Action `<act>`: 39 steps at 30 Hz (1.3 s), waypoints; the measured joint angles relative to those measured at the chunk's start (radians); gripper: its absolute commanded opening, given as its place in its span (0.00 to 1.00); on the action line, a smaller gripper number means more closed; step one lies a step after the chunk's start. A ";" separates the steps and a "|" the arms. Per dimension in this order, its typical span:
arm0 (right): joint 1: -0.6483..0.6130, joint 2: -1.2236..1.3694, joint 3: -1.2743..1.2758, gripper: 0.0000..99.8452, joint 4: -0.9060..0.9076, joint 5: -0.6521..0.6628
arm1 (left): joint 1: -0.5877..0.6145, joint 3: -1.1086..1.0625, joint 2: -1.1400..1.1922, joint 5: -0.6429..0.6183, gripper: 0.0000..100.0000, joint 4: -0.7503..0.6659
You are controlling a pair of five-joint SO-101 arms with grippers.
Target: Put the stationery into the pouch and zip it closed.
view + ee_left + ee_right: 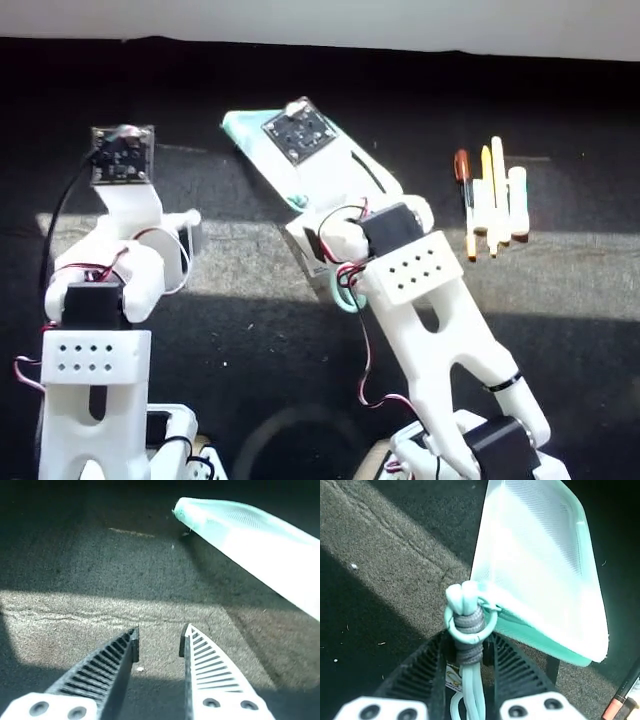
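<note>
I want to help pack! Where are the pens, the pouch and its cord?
pens [490,200], high view, middle of the bunch.
pouch [540,555], right wrist view, its mesh side.
cord [468,621], right wrist view, the grey wrapped part.

Mint mesh pouch [350,172], pens [490,200] clustered well apart

High camera overlooks the table [560,330]; wrist cameras (close, along their jaws) share the pouch [540,555].
</note>
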State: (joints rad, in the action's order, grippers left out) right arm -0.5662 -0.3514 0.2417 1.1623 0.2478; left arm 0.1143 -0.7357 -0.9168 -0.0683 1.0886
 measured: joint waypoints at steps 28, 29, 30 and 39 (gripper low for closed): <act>0.028 0.011 -0.009 0.01 0.238 0.011 | -0.092 0.078 0.000 -0.100 0.11 -0.069; 0.031 0.011 0.008 0.01 0.238 0.025 | -0.120 0.057 0.000 -0.100 0.11 -0.095; 0.034 0.011 0.029 0.01 0.238 0.041 | -0.146 0.032 0.000 -0.100 0.11 -0.123; 0.037 0.020 0.410 0.01 0.095 0.081 | -0.189 -0.176 0.000 -0.034 0.11 -0.249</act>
State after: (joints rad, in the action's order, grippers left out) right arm -0.5294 -0.3314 0.6513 1.2574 0.3291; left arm -0.0744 -0.9122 -0.9168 -0.1020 0.8401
